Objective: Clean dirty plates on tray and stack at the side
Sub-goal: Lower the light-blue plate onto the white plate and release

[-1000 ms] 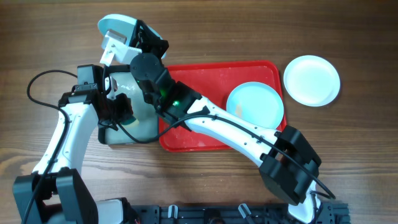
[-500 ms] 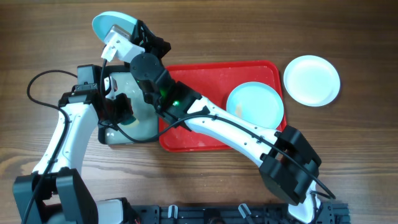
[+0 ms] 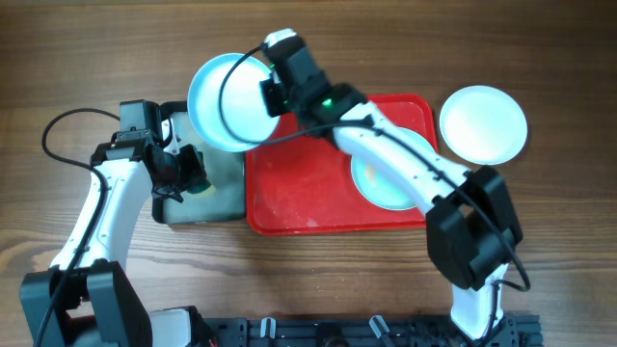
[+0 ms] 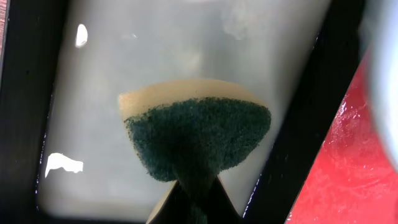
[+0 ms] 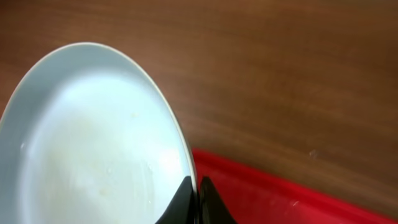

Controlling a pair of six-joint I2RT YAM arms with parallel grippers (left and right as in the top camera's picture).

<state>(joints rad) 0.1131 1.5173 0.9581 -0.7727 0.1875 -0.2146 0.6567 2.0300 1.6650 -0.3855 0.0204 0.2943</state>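
Overhead: the right fingers point(image 3: 274, 91) pinch the rim of a turquoise plate point(image 3: 224, 101), held tilted above the red tray point(image 3: 289, 193) at its far-left corner. A second turquoise plate point(image 3: 381, 185) lies in the tray. The white plate point(image 3: 484, 123) sits on the bench point(image 3: 549, 231) past the tray's right edge.

Left wrist: the left fingers point(image 4: 214, 208) pinch a sponge point(image 4: 196, 137) over the small tray point(image 4: 93, 93).

Right wrist: the fingers clamp the plate's rim, with bare bench beyond.
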